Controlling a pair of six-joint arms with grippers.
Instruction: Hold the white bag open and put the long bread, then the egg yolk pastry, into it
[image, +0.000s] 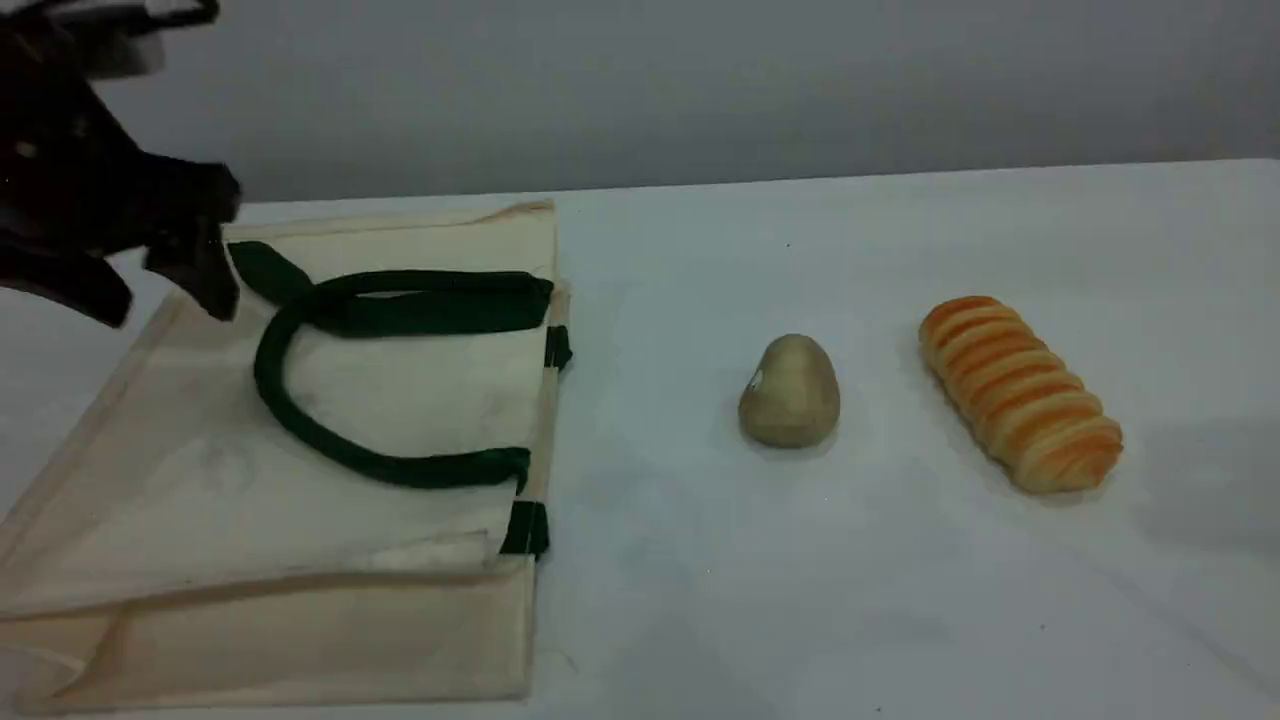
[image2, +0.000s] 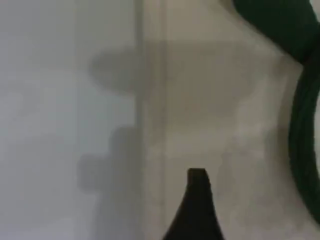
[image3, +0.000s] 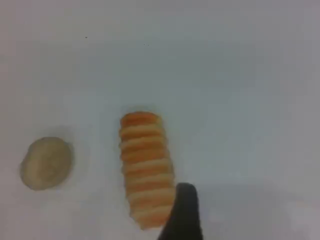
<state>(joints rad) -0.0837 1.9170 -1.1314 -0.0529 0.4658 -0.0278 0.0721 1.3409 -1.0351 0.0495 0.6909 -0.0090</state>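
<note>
White tabletop (image: 900, 600) holds the long bread (image: 1020, 392) at six o'clock in the right wrist view, its long axis running nearly twelve-to-six; the right gripper (image3: 182, 210), spread empty, hovers above its near end.

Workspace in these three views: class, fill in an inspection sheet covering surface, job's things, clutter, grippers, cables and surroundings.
Surface: white table, bare around the items.
Job's things: cream-white canvas bag flat, dark green strap handles lying on it; small beige egg-shaped pastry and ridged golden-orange long bread to its right, apart.
Clutter: nothing seen.
Grippers: left gripper open above the bag's far corner; right gripper open above the bread.
Cables: black cable on top of the left gripper's arm.
Surroundings: plain grey wall.
</note>
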